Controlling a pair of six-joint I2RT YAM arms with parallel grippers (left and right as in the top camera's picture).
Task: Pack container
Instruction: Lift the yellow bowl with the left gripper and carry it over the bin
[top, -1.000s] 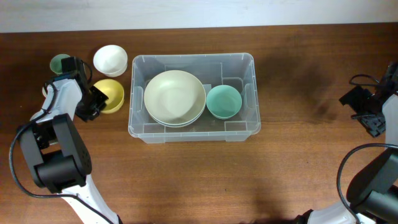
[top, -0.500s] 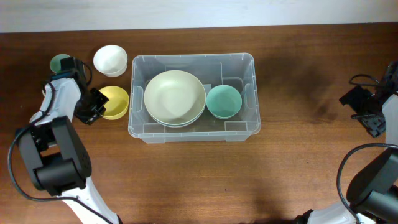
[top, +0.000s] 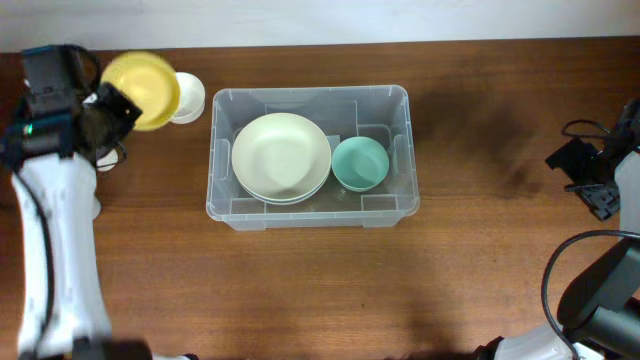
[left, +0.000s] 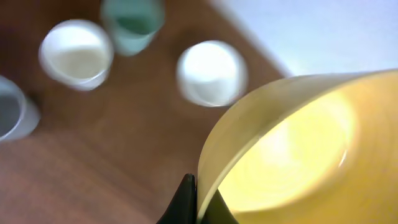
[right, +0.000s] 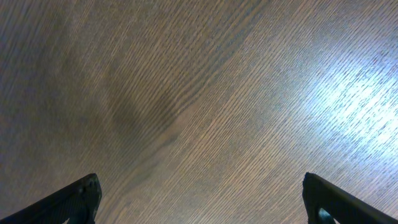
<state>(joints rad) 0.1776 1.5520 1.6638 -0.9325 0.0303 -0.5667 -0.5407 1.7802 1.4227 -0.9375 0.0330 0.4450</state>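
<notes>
Left claw (left: 199, 204) clamps the yellow bowl (left: 292, 149); right claw (right: 200, 205) gapes wide above the table (right: 186, 93)

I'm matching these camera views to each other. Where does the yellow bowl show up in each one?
Overhead: the yellow bowl is at the upper left, left of the container.
Left wrist: it fills the lower right, blurred.
Right wrist: not in it.
Shared landmark: the wooden table, seen in all three.
</notes>
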